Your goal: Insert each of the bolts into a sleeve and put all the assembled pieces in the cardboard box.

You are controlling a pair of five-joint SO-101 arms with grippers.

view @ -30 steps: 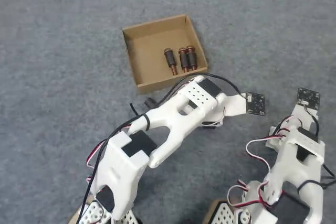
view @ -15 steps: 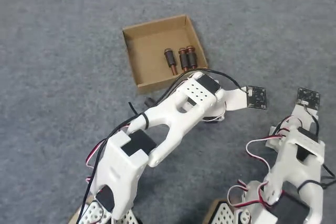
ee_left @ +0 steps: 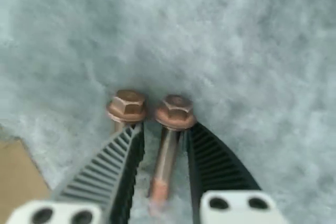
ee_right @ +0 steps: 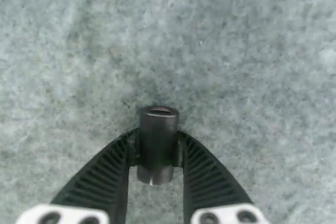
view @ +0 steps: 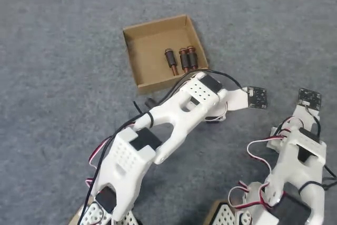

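Two copper bolts lie side by side on the grey carpet. My left gripper [ee_left: 164, 129] is open and straddles one bolt [ee_left: 167, 150], with small gaps on both sides of its shaft. The other bolt [ee_left: 126, 106] lies just outside one finger [ee_left: 118, 161]. My right gripper [ee_right: 157, 136] is shut on a black sleeve [ee_right: 157, 140], held above the carpet with its open end tilted up toward the camera. In the high view the cardboard box [view: 138, 51] stands at the back with three assembled pieces [view: 182, 59] inside. The left arm [view: 200, 96] hides its own gripper there.
A small dark piece [view: 149, 101], possibly a sleeve, lies on the carpet just in front of the box. The right arm [view: 297, 151] stands at the lower right. Open carpet [view: 63, 104] spreads to the left and behind the box.
The left arm has shifted slightly, its wrist moving a little toward the box. The right arm has stayed still with the sleeve.
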